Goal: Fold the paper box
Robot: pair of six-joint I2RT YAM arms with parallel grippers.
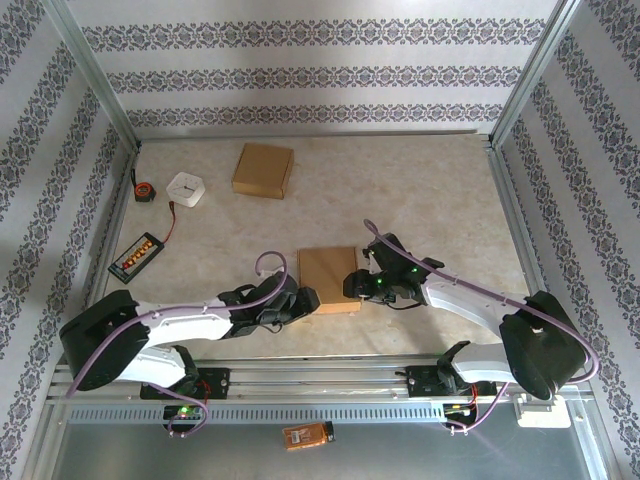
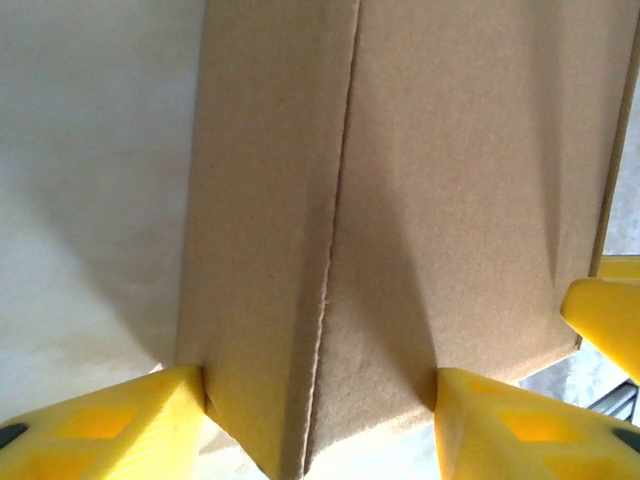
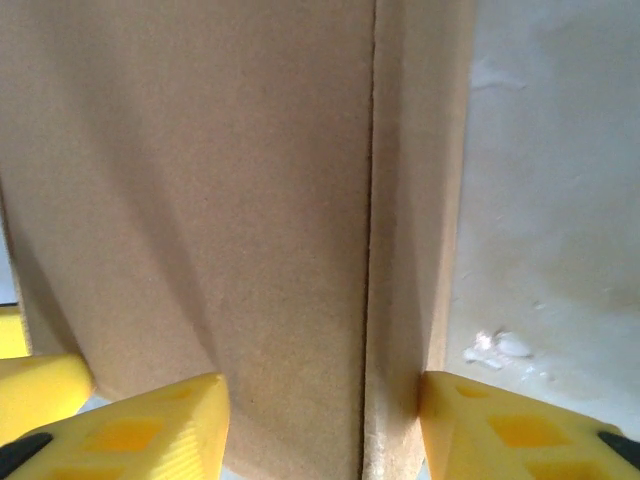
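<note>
The brown paper box [image 1: 326,272] lies flat near the table's front centre. My left gripper [image 1: 308,300] meets its near left corner. In the left wrist view the box [image 2: 440,180] has a crease line down its middle, and the left gripper [image 2: 318,425] has a yellow finger pressed on each side of the corner. My right gripper [image 1: 352,285] is at the box's right edge. In the right wrist view the right gripper [image 3: 322,425] straddles the folded edge of the cardboard [image 3: 200,180], both fingers touching it. The far side of the box is hidden in both wrist views.
A second brown box [image 1: 263,170] sits at the back. A white square device [image 1: 186,188], a tape measure [image 1: 145,189] and a black strip with coloured parts [image 1: 137,256] lie at the left. Metal frame rails [image 1: 300,375] run along the near edge.
</note>
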